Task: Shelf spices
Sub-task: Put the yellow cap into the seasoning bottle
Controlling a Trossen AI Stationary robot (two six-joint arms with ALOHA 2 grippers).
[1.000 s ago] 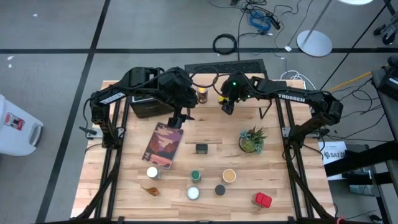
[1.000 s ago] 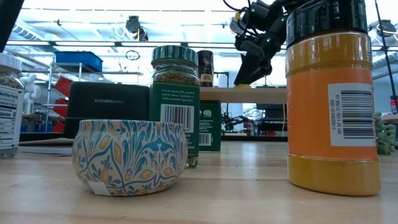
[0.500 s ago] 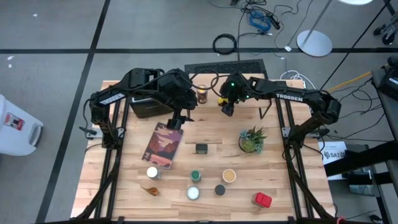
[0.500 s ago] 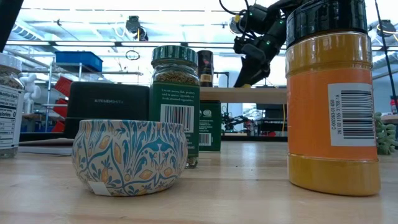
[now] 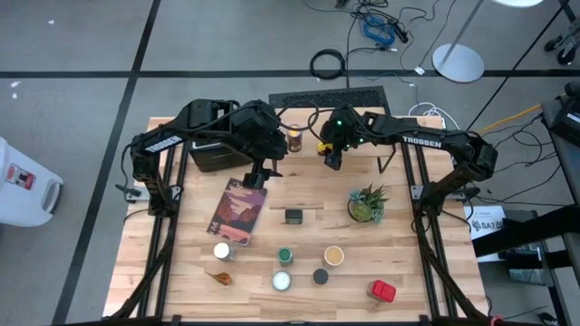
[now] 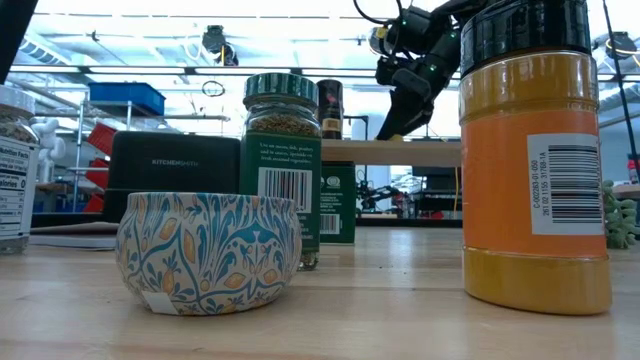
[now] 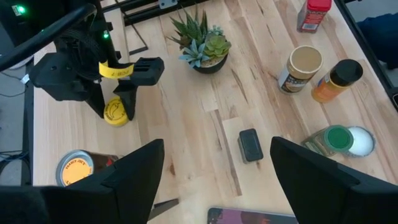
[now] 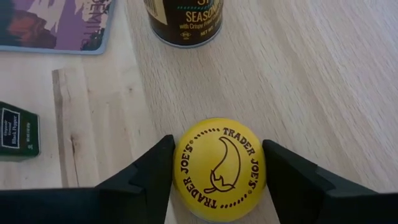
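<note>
Looking down from the right wrist, you see the right gripper (image 8: 219, 168) with its two fingers either side of a yellow-topped spice jar (image 8: 219, 164), pressed against its lid, on the light wooden shelf (image 8: 323, 68). Beside it on that top stands a dark seasoning jar (image 5: 294, 139). Your left gripper (image 7: 214, 177) hangs spread apart, holding nothing, above the table (image 5: 426, 272) near the reddish book (image 5: 237, 209) and in front of the black toaster (image 5: 213, 154). Down on the table you have the other spices: a green-topped jar (image 5: 285, 256), a tan-topped jar (image 5: 333, 256), a white-topped one (image 5: 282, 281), a black-topped bottle (image 5: 320, 276), a red-capped one (image 5: 382, 291) and a small dark tin (image 5: 293, 215), with the potted plant (image 5: 366, 205) behind most of them.
</note>
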